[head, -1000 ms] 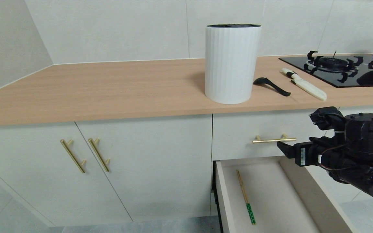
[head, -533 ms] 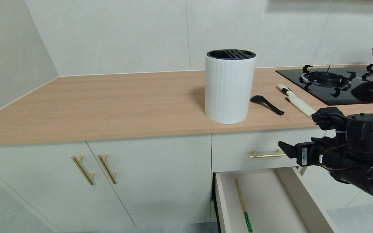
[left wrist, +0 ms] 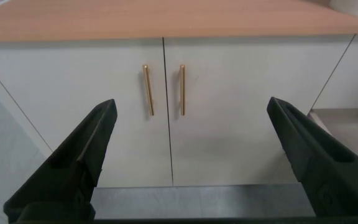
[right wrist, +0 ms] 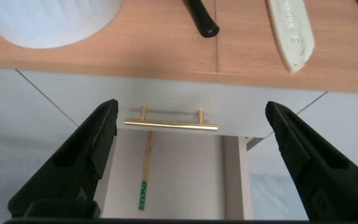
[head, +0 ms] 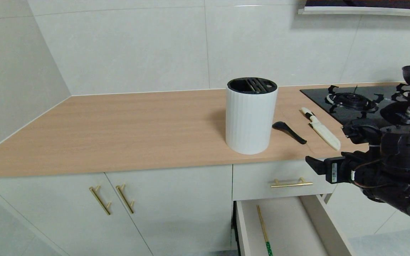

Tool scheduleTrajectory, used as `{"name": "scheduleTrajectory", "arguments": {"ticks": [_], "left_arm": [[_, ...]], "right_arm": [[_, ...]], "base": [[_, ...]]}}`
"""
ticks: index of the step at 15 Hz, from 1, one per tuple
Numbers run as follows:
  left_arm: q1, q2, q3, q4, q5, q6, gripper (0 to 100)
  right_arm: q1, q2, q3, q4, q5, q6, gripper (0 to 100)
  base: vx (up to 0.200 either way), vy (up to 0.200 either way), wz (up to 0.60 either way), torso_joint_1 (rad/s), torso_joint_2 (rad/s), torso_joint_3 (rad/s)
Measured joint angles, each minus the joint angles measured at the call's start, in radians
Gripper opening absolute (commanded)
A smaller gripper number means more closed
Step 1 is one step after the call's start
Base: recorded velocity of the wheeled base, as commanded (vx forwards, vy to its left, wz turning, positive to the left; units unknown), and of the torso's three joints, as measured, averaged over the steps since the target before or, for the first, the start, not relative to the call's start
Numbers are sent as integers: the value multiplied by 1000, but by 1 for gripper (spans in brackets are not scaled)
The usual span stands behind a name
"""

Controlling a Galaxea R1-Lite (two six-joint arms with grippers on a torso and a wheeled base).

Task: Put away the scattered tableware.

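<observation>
Where the wooden countertop point(head: 137, 121) ran along the tiled wall, items stood as follows. One white ribbed holder point(head: 250, 119), upright, with a black slotted insert. One black spoon point(head: 289, 132), lying on the counter just beside the holder on the hob side. One knife point(head: 320, 128) with a cream blade, lying flat between the spoon and the black gas hob point(head: 354, 101). Green-tipped chopsticks point(head: 263, 229) lay in the open lower drawer point(head: 242, 227), beneath a closed drawer with a brass handle point(head: 291, 184). Right gripper point(right wrist: 190, 112): jaws spread wide and empty, hanging before the drawer fronts, below the counter edge. Left gripper point(left wrist: 191, 104): jaws likewise wide apart and empty, facing two cabinet doors point(left wrist: 229, 124).
</observation>
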Motion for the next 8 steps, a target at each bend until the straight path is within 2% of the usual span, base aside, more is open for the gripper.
{"name": "scheduleTrajectory", "arguments": {"ticks": [6, 8], "left_arm": [[0, 0, 0, 0, 0, 0, 100], [0, 0, 0, 0, 0, 0, 100]], "right_arm": [[0, 1, -18, -4, 25, -71, 100], [-3, 3, -67, 3, 105, -74, 100]], "base": [[0, 0, 0, 6, -9, -6], [0, 0, 0, 0, 0, 0]]}}
